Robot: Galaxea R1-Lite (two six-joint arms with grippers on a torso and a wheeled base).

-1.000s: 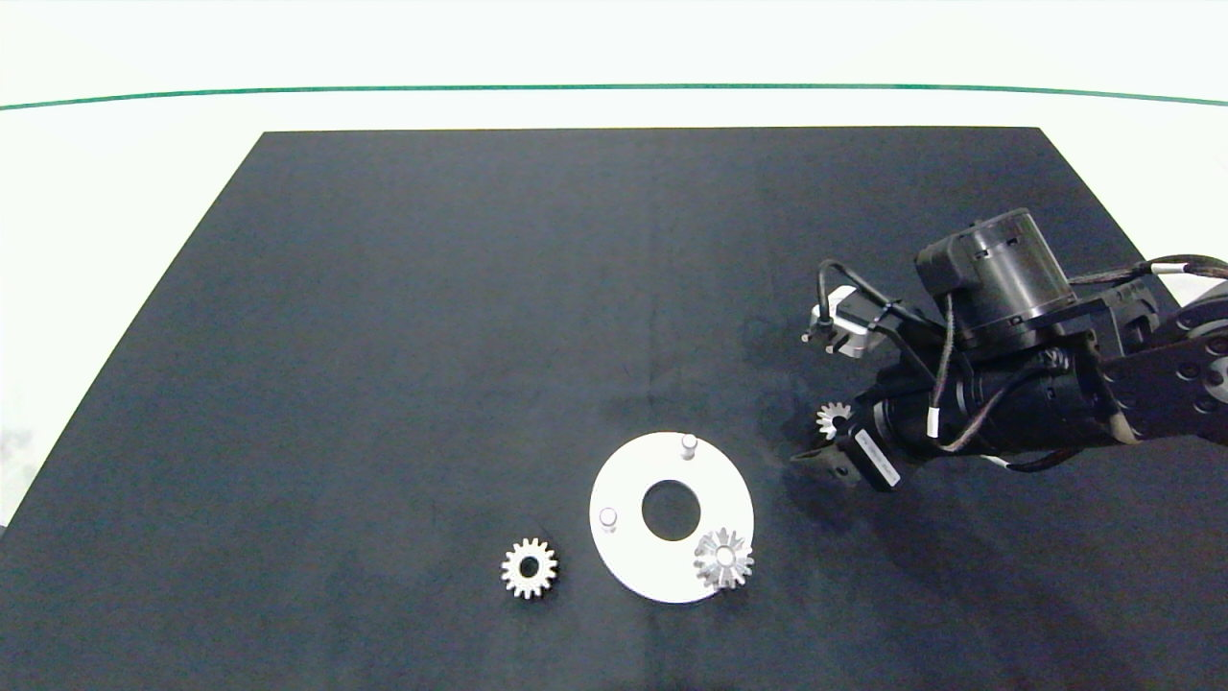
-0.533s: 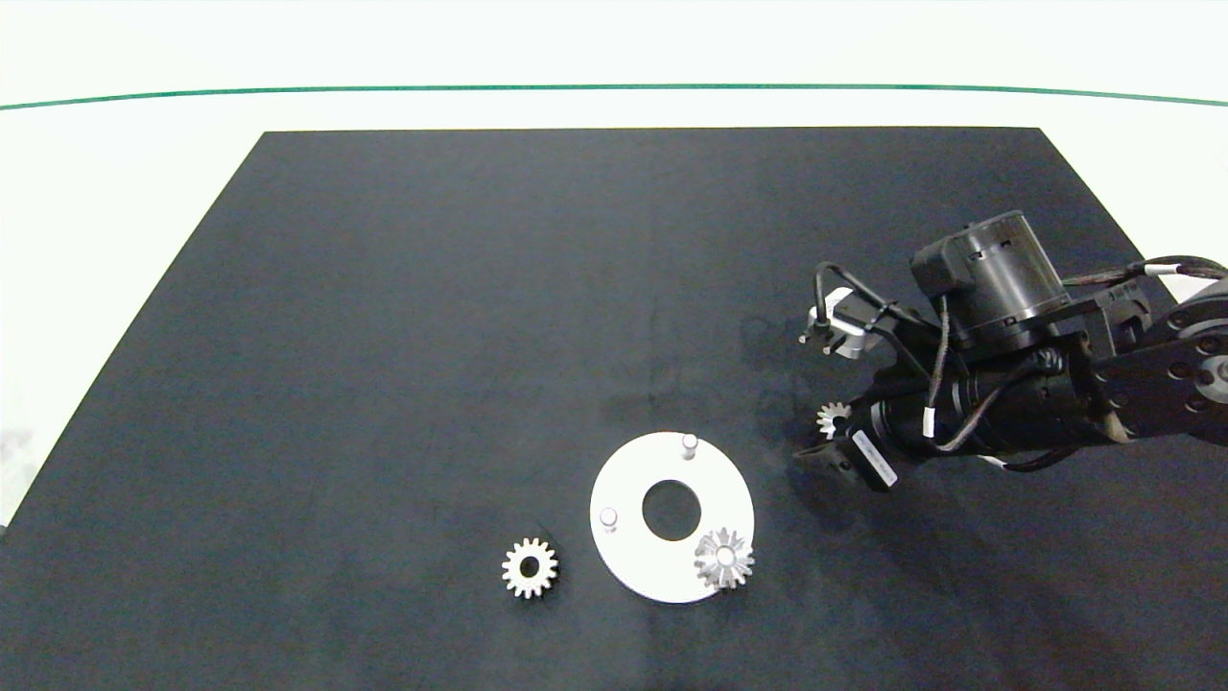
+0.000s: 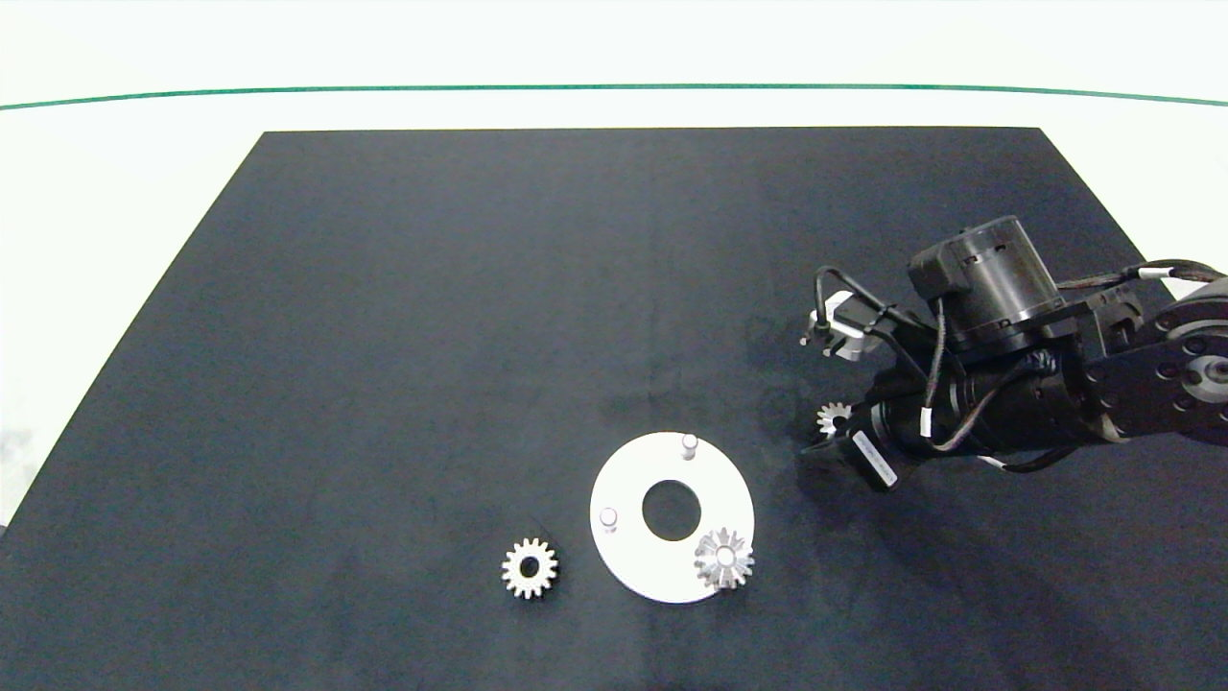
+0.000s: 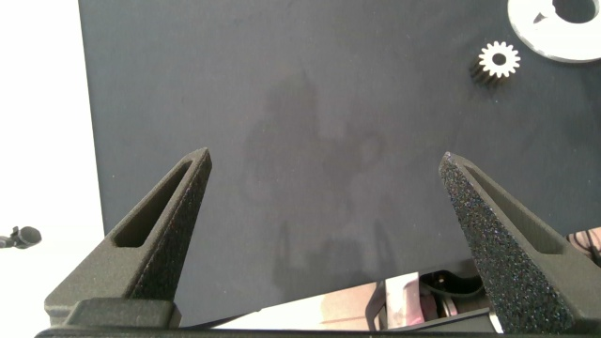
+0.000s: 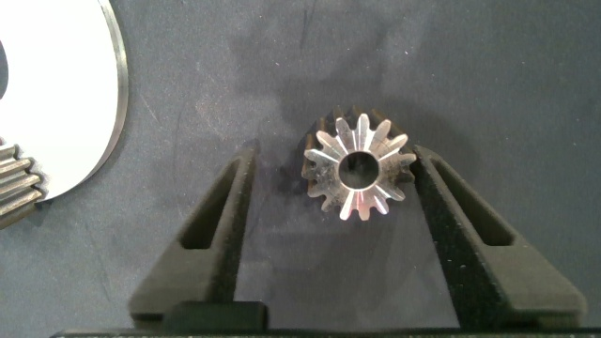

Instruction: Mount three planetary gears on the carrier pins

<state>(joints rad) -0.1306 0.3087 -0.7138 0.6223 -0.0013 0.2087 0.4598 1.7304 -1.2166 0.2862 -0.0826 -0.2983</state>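
Gear [image 5: 359, 167] lies flat on the mat between the right tool's [image 5: 333, 174] spread fingers, touching neither.

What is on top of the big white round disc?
On the flat white ring-shaped disc sits one shiny silver toothed gear, over its third pin, whose top shows in the gear's hole. Two short silvery pins stand bare.

Small shiny silver toothed gear [image 3: 833, 418] right of the flat white ring-shaped disc [image 3: 633, 557] is partly covered in head view by the dark right arm [image 3: 1007, 403], one fingertip showing beside it. Third short silvery-white stud shows in the hole of the silver gear [image 3: 723, 559] seated on the disc's near-right edge. Left wrist view crops the disc at its edge.
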